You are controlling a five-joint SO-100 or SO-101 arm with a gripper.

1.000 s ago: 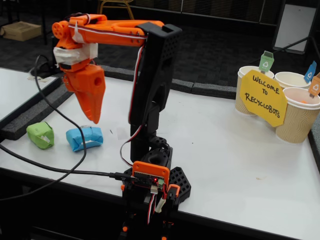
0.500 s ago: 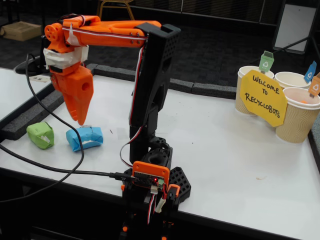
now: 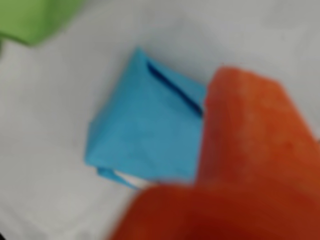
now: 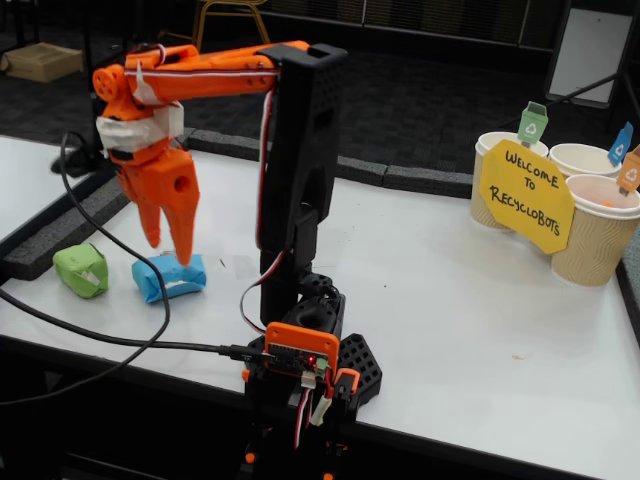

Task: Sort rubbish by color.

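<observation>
Fingers spread apart, empty, tips hanging right above the light blue wad on the desk, poised to straddle it. Green wad sits just to its left in the fixed view. That taped paper looks light, squashy and a bit slick, so I'd pinch across its middle. Cups wait far right.

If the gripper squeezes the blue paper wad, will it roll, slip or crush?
The blue wad looks like folded paper, so it probably dents and is light. Its flat faces suggest it will not roll. A glossy band may make it somewhat slippery for the open gripper.
</observation>
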